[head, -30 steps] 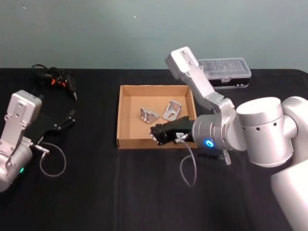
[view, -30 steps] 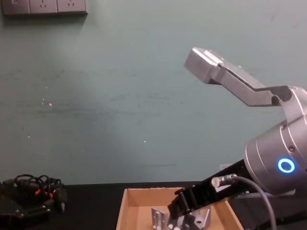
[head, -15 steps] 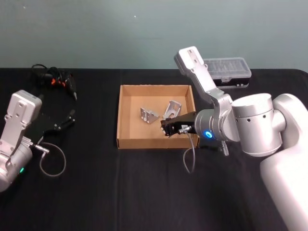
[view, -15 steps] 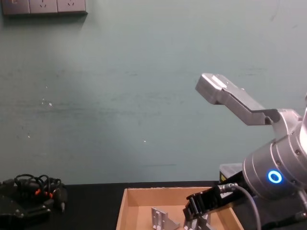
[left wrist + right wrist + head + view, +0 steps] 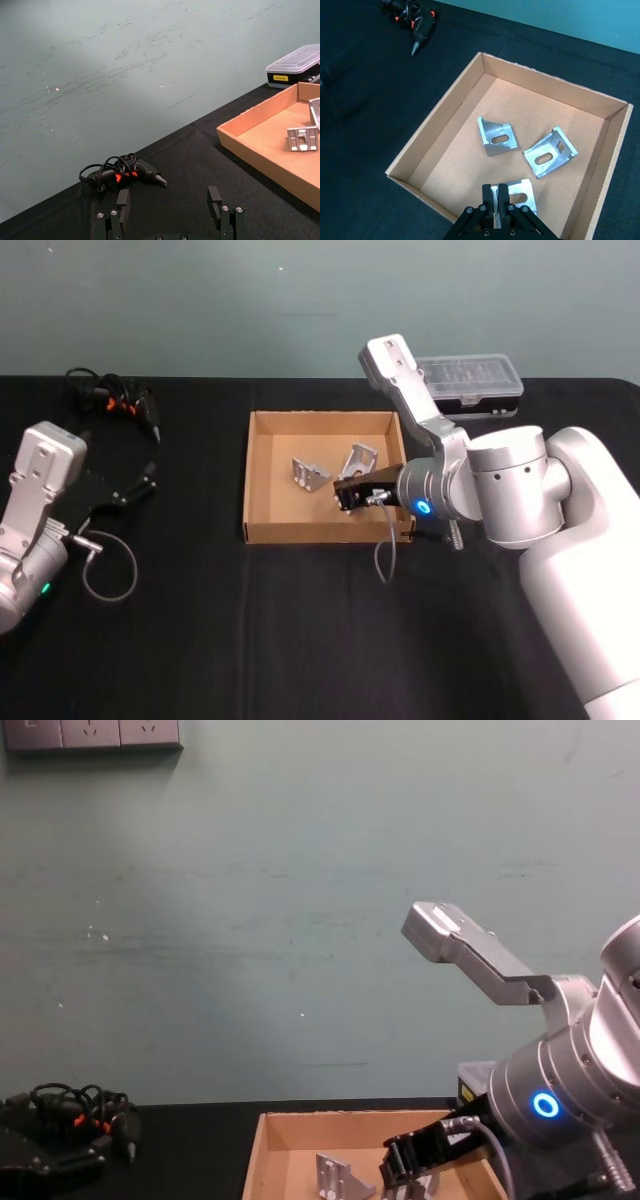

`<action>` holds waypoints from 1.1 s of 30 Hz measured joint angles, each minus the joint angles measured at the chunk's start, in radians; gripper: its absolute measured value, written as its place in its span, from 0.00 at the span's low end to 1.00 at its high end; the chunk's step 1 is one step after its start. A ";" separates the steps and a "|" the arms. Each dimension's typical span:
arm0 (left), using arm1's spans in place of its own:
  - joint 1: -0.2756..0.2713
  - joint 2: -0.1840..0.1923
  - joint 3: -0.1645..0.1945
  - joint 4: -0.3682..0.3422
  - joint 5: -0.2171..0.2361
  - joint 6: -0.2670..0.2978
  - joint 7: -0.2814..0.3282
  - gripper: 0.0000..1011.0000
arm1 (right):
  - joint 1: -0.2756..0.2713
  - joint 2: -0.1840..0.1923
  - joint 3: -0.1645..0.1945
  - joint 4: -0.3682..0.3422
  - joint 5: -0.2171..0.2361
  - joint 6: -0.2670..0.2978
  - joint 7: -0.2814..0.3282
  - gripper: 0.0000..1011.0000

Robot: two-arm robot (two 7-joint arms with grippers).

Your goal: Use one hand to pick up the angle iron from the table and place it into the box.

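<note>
Three angle irons are inside the box (image 5: pixel 445 112), two on its cardboard floor and one held between the right gripper's fingers. One angle iron (image 5: pixel 520 192) is nearest the box's front wall, held in the right gripper (image 5: pixel 496 200), with its slotted face turned up; the gripper's fingers are closed on it. A second angle iron (image 5: pixel 496 136) stands near the middle of the box floor, its slotted face tilted toward the front wall and its slot running roughly along the box's width. The third angle iron (image 5: pixel 550 152) lies just beside it toward the box's right wall, apart from it, its long slot pointing diagonally toward the far right corner. From the head camera the right gripper (image 5: pixel 345 496) reaches over the box's right front part from the silver arm with the blue ring light (image 5: pixel 420 507). The box (image 5: pixel 262 418) rests on the black table (image 5: pixel 300 640). Beyond the box's far right corner sits a plastic case with a clear lid (image 5: pixel 470 380). Well to the left of the box, near the table's far edge, lies a bundle of black cable with orange marks (image 5: pixel 112 402). The left gripper (image 5: pixel 172 212) hovers low over the table left of the box, fingers spread wide, holding nothing.
</note>
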 joint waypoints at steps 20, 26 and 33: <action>0.000 0.000 0.000 0.000 0.000 0.000 0.000 1.00 | 0.055 -0.035 0.010 0.121 -0.021 -0.069 0.017 0.07; 0.000 0.000 0.000 0.000 0.000 0.000 0.000 1.00 | 0.056 -0.035 0.009 0.122 -0.020 -0.070 0.019 0.07; 0.000 0.000 0.000 0.000 0.000 0.000 0.000 1.00 | 0.054 -0.034 0.010 0.119 -0.020 -0.069 0.018 0.18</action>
